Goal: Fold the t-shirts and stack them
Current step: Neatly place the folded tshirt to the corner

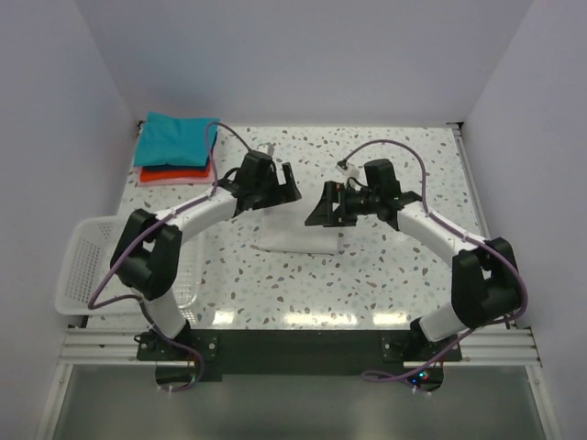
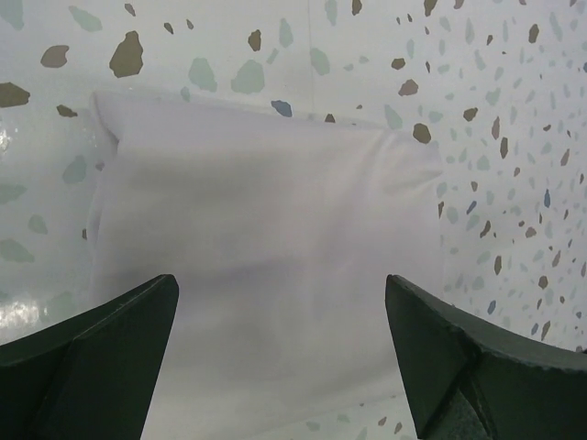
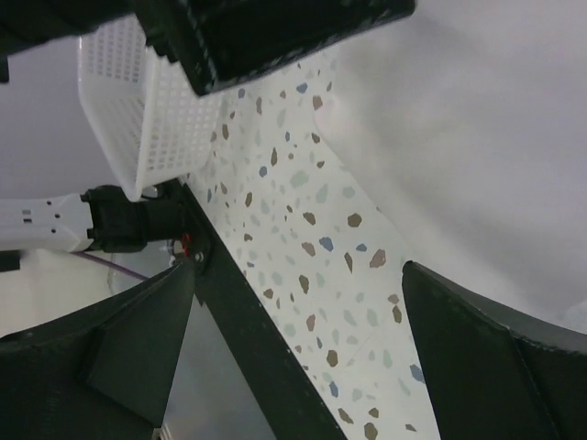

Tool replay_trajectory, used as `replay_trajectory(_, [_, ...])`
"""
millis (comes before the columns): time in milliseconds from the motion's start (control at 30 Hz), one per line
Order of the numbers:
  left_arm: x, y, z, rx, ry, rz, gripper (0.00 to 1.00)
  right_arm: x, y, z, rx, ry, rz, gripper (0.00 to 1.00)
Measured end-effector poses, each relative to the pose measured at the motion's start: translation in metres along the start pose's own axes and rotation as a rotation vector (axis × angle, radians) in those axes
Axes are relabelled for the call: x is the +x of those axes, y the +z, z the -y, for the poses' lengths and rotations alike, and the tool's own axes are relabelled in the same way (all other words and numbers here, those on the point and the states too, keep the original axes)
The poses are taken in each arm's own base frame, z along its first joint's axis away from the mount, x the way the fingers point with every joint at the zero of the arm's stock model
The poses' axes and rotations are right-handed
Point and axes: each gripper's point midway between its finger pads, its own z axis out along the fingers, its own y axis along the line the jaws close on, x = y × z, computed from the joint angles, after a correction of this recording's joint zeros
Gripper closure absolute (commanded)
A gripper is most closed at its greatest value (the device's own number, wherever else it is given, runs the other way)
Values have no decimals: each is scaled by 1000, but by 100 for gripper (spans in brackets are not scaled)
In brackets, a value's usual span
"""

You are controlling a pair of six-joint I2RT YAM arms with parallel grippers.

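Observation:
A folded white t-shirt [image 1: 295, 233] lies flat mid-table; it fills the left wrist view [image 2: 266, 266] and the upper right of the right wrist view [image 3: 486, 137]. A folded teal t-shirt [image 1: 176, 139] lies on a red-orange t-shirt [image 1: 172, 173] at the back left. My left gripper [image 1: 280, 188] is open and empty, hovering over the white shirt's far left edge. My right gripper [image 1: 323, 209] is open and empty, well above the shirt's right side. Both sets of dark fingers [image 2: 101, 357] [image 3: 495, 357] stand wide apart.
A white plastic mesh basket [image 1: 92, 266] sits at the left table edge, also seen in the right wrist view [image 3: 147, 110]. A pink layer lies under the shirt stack. The table's black front rail [image 3: 248, 330] and white side walls bound the space.

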Motion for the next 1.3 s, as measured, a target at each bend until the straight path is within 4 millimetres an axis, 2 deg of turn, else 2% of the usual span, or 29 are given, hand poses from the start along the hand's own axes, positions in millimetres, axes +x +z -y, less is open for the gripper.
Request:
replay_trajectory(67, [2,17,-3,-14,-2,-18,0,15,7,4,1,23,-41,1])
replay_trajectory(167, [3,38,-8,-32,-8,-38,0,26,19,11,-3,52,-78,1])
replay_trajectory(300, [2,57,-22,-61,-24,-54,0,40,33,33,14,116,-112,1])
replay_trajectory(433, [6,67,-39,-94,-42,-71,0,65,40,54,44,186,-160,1])
replay_trajectory(533, [2,68,-41,-90,-48,-61,0,81,42,65,65,223,-194,1])
replay_trajectory(633, [0,69,-43,-91,-51,-56,0,89,42,72,76,245,-207,1])
replay_trajectory(733, [-3,70,-44,-90,-54,-49,0,87,42,74,71,252,-200,1])
replay_trajectory(933, [-5,69,-46,-90,-46,-45,0,85,41,74,69,245,-193,1])
replay_trajectory(1033, [-10,63,-44,-86,-31,-36,0,82,31,70,92,220,-180,1])
replay_trajectory(1133, [-22,46,-36,-75,-11,-11,0,69,11,49,99,137,-129,1])
replay_trajectory(1300, [-51,5,-23,-72,28,75,0,40,-27,8,103,-33,-18,1])
